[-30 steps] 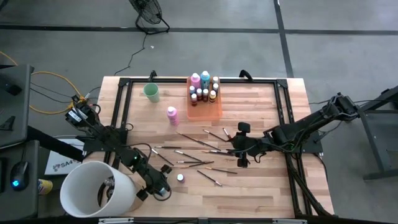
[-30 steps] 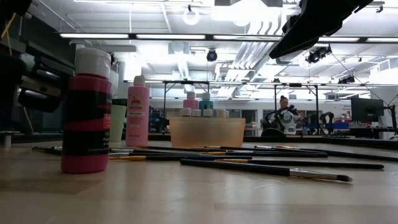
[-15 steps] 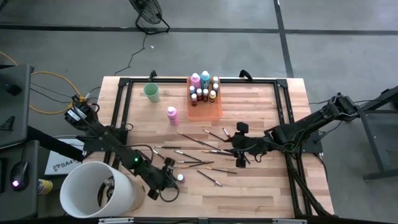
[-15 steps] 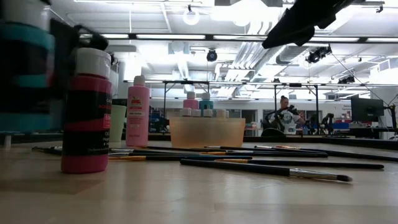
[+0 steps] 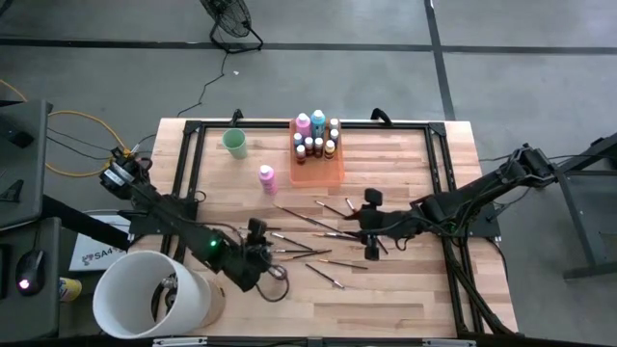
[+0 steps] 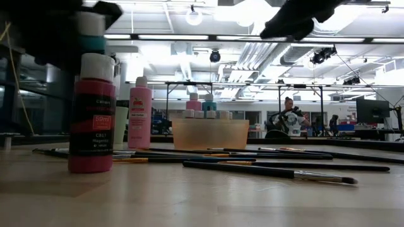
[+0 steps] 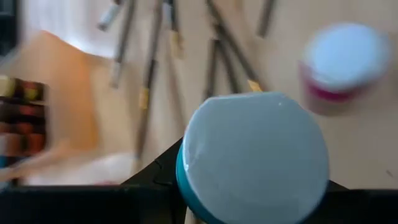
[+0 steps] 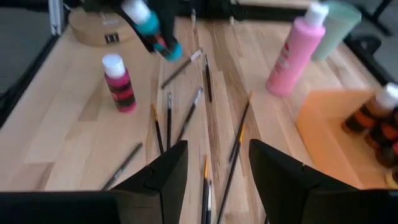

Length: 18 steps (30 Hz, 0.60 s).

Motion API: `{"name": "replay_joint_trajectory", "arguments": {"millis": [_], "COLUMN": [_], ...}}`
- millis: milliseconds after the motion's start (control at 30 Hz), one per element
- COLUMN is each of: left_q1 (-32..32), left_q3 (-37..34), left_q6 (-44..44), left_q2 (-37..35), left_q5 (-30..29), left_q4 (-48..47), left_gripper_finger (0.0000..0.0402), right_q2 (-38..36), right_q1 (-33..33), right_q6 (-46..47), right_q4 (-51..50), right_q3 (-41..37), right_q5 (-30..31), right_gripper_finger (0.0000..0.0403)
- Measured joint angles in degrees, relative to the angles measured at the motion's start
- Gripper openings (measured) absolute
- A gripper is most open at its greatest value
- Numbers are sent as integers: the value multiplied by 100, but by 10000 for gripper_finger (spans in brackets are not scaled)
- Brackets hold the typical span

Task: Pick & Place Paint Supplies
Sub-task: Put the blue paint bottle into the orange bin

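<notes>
Teal bottle (image 7: 252, 155) clamped in the left gripper (image 5: 260, 255); right gripper (image 8: 216, 171) partly open, empty, over the brushes (image 8: 186, 115).

Held tilted above the wooden table (image 5: 405, 289) by a smooth, round plastic body, broad pale cap pointing away from the fingers; likely to slip or twist, given the slick wall. Just beyond those fingers stood a short pink bottle (image 6: 93, 113), dark-labelled, easily toppled by a low swing. Ahead of the right fingers lay thin, dark-handled brushes, apt to roll; farther off, a tall pink bottle (image 8: 295, 53) beside the translucent orange tray (image 8: 329, 124).
</notes>
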Motion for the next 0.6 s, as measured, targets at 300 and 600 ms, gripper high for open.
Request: {"name": "replay_joint_trajectory", "arguments": {"millis": [300, 600], "left_q1": [1184, 2144], "left_q3": [12, 16], "left_q6": [1448, 1520], "left_q2": [0, 0], "left_q5": [-44, 1080], "left_q4": [1443, 2528], "left_gripper_finger": [128, 129], "right_q2": [722, 1580], "right_q1": [-91, -385], "right_q6": [-1374, -2020], "right_q4": [1895, 3511], "right_q3": [0, 0], "right_q5": [-797, -621], "right_gripper_finger": [165, 165]}}
